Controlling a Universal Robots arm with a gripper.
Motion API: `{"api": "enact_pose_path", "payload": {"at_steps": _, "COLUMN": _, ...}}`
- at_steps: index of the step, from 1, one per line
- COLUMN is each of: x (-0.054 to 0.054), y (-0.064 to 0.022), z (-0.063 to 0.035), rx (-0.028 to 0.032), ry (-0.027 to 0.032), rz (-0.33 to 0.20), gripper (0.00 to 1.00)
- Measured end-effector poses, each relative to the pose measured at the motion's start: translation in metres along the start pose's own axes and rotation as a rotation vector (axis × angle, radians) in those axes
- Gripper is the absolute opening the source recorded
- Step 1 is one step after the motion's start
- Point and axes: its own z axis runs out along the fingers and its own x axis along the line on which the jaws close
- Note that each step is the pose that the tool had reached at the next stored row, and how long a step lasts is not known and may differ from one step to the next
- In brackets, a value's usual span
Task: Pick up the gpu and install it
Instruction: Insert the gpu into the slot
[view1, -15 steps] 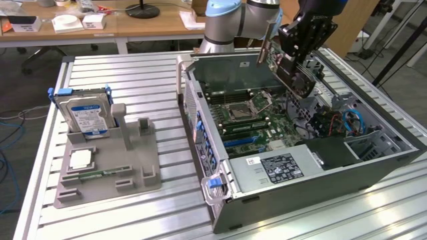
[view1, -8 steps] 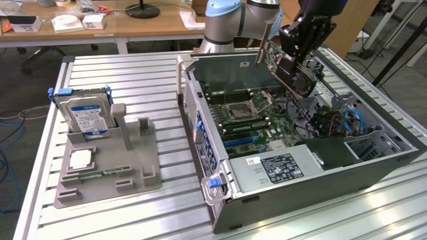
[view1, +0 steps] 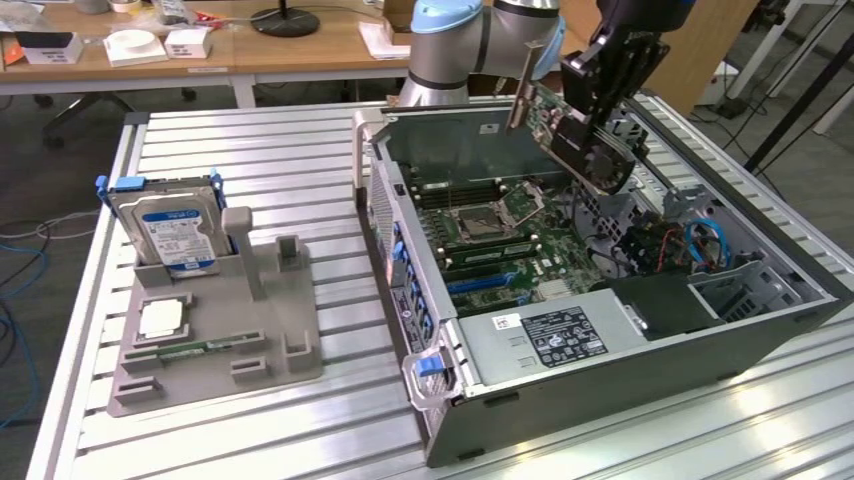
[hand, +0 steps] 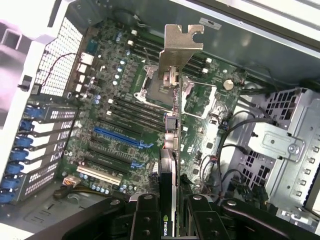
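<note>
The matte black fingers (hand: 148, 220) of the gripper (hand: 173, 212) are clamped on the gpu (hand: 171, 142), a thin dark card seen edge-on between them. Its bent silver bracket (hand: 181, 45) is at the end away from the fingers. The card hangs tilted above the green motherboard (hand: 115, 110) inside the open grey metal case (view1: 601, 370).

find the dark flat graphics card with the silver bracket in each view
exterior view: dark flat graphics card tilted in the black gripper above the open computer case, upper right
wrist view: edge-on in the gripper, bracket over the green motherboard
shared landmark: square silver cpu socket
</note>
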Motion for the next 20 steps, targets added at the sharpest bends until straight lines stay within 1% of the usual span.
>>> {"api": "enact_pose_path", "payload": {"at_steps": 20, "x": 0.0000, "y": 0.0000, "z": 0.0000, "rx": -0.0021, "ry": 0.0048, "rz": -0.155, "gripper": 0.26}}
